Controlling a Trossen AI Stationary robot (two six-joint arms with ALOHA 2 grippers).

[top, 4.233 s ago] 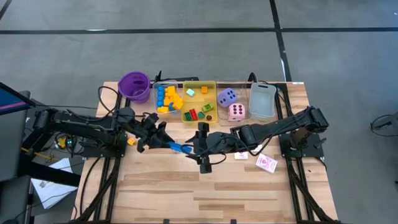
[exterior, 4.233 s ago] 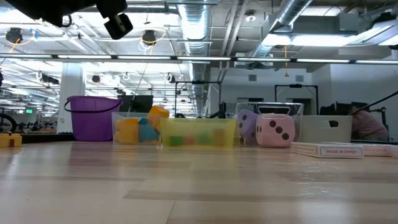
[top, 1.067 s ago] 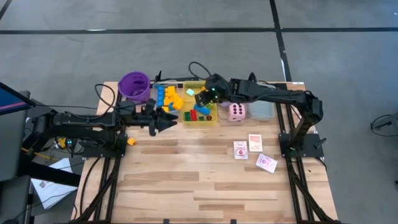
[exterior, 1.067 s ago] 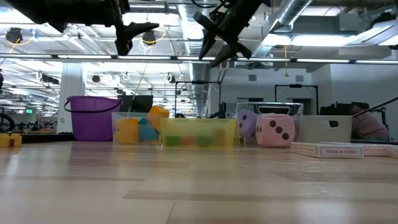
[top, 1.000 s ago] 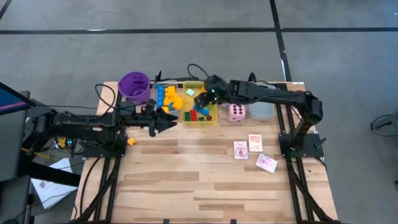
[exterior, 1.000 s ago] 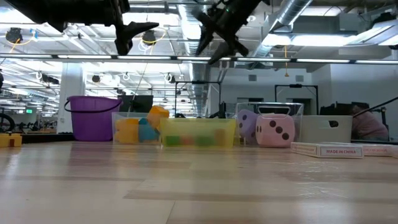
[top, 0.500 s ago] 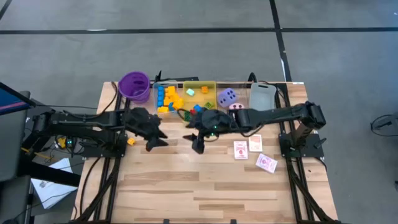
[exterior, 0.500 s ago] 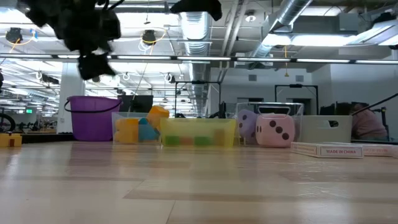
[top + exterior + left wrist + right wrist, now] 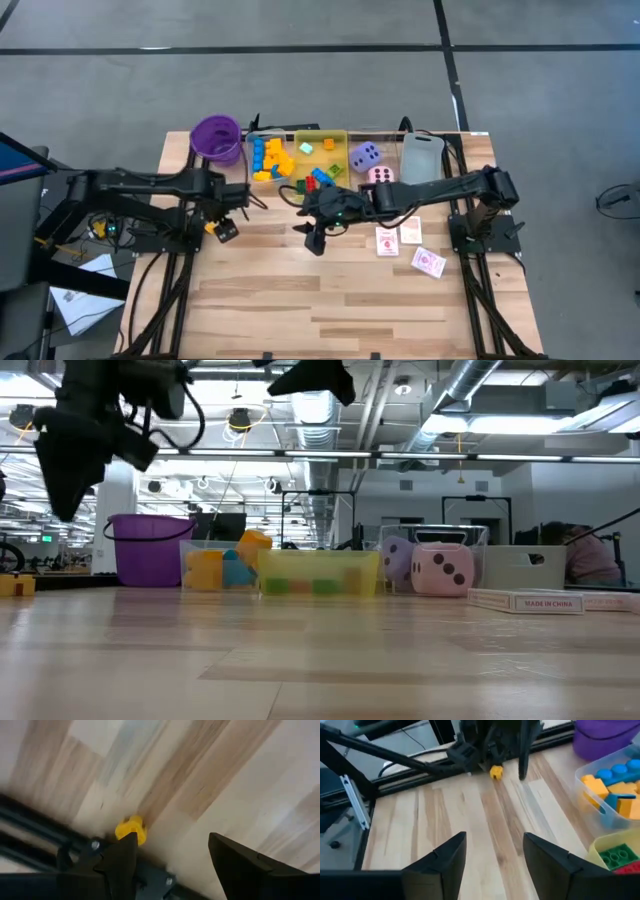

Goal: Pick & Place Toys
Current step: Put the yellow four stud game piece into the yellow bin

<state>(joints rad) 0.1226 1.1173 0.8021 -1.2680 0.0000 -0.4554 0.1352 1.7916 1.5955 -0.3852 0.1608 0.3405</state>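
A small yellow block lies on the wood at the table's left edge. My left gripper points down above it, open; in the left wrist view the block lies just ahead of one finger, untouched. My right gripper hangs open over the middle of the table with nothing between its fingers. Yellow and blue blocks fill a clear tray. Red, green and blue blocks lie in a yellow tray. A purple die and a pink die stand to their right.
A purple cup stands at the far left and a grey tray at the far right. Three red-patterned cards lie right of the right gripper. Bare wood stretches along the near half.
My left gripper has tipped from level to pointing down, drawn back toward the table's left edge and sunk over the yellow block. My right gripper has swung from above the yellow tray toward the near edge, out over the middle of the table.
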